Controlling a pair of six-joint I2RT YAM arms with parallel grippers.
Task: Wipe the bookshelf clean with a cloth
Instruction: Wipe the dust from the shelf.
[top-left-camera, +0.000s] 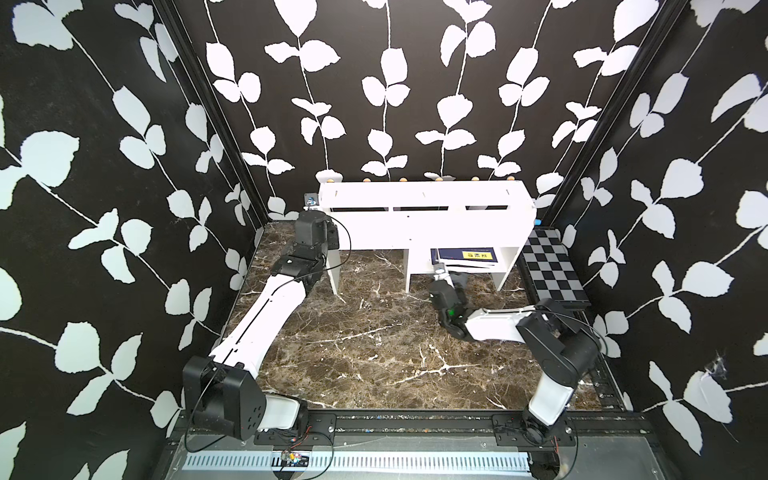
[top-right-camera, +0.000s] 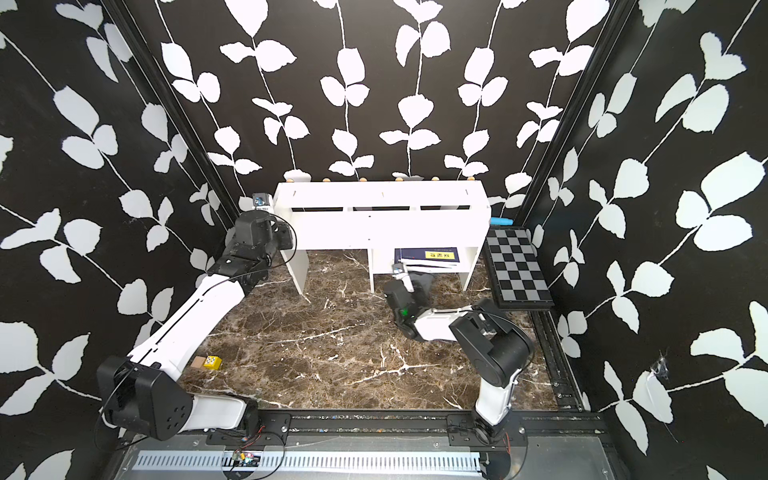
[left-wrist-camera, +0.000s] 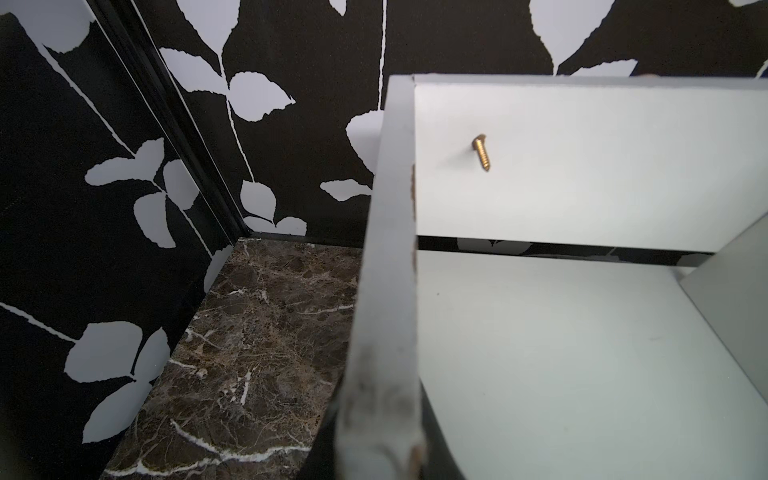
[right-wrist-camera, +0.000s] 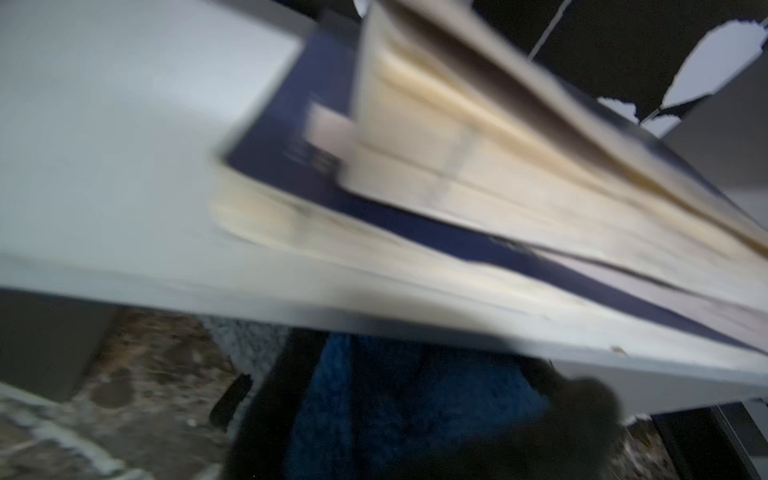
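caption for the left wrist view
One end of the bookshelf: a brass screw sticks out of its board, marble tabletop alongside.

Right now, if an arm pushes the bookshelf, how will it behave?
Thin white boards suggest the bookshelf is light. Its narrow legs rest on smooth marble tabletop, so it may slide. Low and wide, it probably won't tip.

Both top views look steeply down from high above the table's (top-left-camera: 374, 353) 6 o'clock edge, facing 12 o'clock. They share nearly the whole scene, from the arm bases to the shelf (top-left-camera: 424, 224) at the back wall. The left wrist camera sits very near the shelf's 9 o'clock end, facing about 1 o'clock into its inside. The right wrist camera, blurred, is close at the compartment at the shelf's 3 o'clock end, facing 12 o'clock at the books (right-wrist-camera: 457, 166), with the cloth (right-wrist-camera: 395, 415) just before the lens.
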